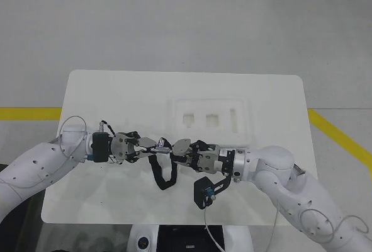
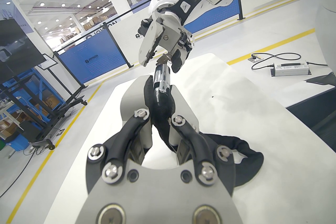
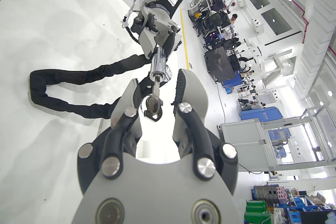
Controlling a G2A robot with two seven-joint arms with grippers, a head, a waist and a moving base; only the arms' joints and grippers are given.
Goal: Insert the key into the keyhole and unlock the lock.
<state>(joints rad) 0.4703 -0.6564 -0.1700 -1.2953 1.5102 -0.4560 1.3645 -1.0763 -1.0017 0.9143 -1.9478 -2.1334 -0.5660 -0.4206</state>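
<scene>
The lock is a chrome cylinder (image 3: 158, 66) on a black fabric-covered cable (image 3: 78, 78) that loops down onto the white table (image 1: 110, 94). My left gripper (image 2: 160, 88) is shut on the lock where the cable meets the cylinder (image 2: 162, 75), holding it above the table. The key (image 3: 152, 107) sticks in the keyhole at the cylinder's end, its blade inside. My right gripper (image 3: 158, 80) is open, with its fingers on either side of the key's head. From above, both grippers meet at the table's middle front, left gripper (image 1: 149, 148), lock (image 1: 162, 146), right gripper (image 1: 176, 151).
A white foam tray (image 1: 208, 116) with three recesses lies behind the grippers. The cable loop (image 1: 162, 176) rests on the table toward the front edge. The right arm's black wrist camera (image 1: 204, 192) hangs near that edge.
</scene>
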